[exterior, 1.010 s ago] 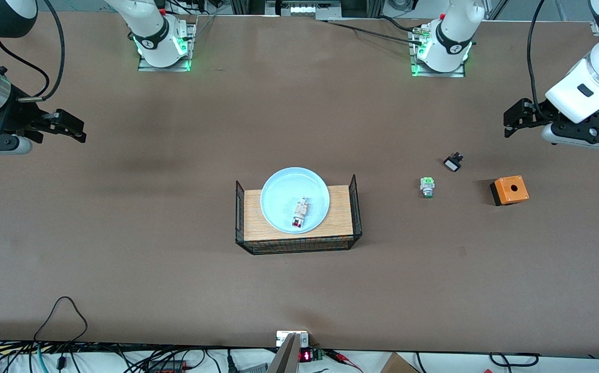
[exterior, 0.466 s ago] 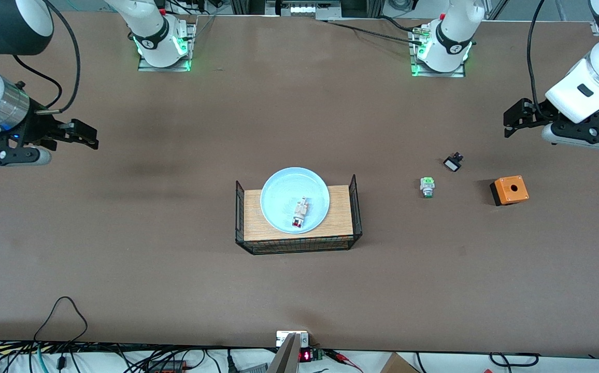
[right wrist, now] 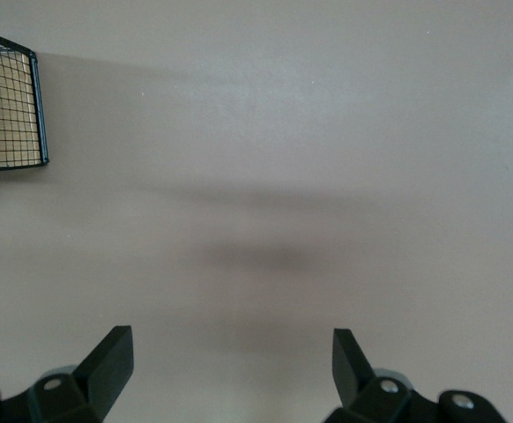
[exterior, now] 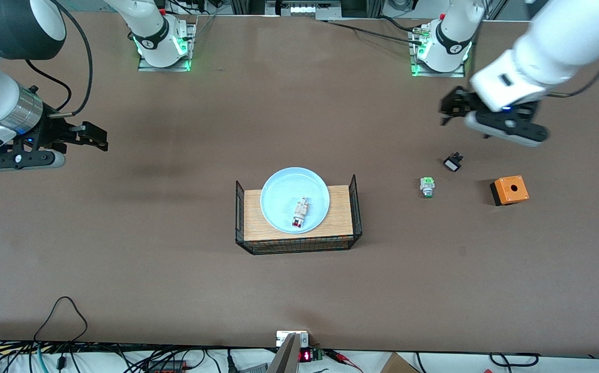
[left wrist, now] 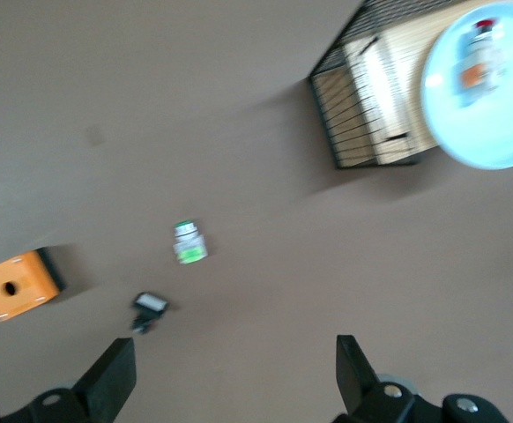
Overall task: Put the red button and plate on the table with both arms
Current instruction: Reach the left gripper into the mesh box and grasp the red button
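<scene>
I'm seeing the red button (exterior: 299, 212) lying on the plate (exterior: 281, 199), blurred in the left wrist view. Left gripper (left wrist: 230, 374) and right gripper (right wrist: 230, 366) are hovering over bare table (exterior: 175, 280), jaws wide, empty.

One plate (exterior: 294, 199). One tray (exterior: 298, 220). Three small switches: one red button (exterior: 299, 212), one green button (exterior: 427, 186), one black switch (exterior: 453, 162). One orange box (exterior: 509, 190). Two arms, two grippers: left (exterior: 447, 110), right (exterior: 96, 139).
</scene>
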### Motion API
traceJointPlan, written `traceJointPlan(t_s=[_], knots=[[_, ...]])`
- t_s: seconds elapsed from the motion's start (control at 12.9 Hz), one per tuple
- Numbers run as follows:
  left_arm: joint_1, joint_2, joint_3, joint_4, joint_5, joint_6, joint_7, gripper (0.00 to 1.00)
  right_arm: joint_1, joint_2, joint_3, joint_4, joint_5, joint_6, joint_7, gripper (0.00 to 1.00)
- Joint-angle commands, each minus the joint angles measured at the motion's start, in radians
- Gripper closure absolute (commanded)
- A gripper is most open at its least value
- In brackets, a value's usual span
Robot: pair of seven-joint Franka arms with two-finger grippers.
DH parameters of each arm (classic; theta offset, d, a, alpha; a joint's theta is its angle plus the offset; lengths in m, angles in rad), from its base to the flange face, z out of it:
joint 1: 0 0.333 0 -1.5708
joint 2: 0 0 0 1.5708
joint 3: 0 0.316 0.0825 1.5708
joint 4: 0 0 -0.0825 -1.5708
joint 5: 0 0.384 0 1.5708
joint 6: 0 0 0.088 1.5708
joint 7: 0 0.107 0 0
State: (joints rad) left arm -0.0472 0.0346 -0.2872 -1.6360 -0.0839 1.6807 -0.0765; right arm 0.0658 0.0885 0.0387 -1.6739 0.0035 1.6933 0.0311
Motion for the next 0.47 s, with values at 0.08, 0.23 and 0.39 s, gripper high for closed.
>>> traceJointPlan(t_s=[0.08,0.23,0.39], knots=[[-0.078,0.267,-0.101,0.272,0.001,-0.007,-0.202,0.00,0.020,0.020,0.000,0.020,0.015,0.003,-0.002,0.00],[-0.156,0.384,-0.095,0.329,0.003,0.087,-0.281,0.00,0.022,0.027,0.000,0.022,0.016,0.009,-0.002,0.00],[-0.210,0.454,-0.092,0.332,0.042,0.230,-0.331,0.00,0.026,0.028,0.000,0.022,0.019,0.012,-0.010,0.00]])
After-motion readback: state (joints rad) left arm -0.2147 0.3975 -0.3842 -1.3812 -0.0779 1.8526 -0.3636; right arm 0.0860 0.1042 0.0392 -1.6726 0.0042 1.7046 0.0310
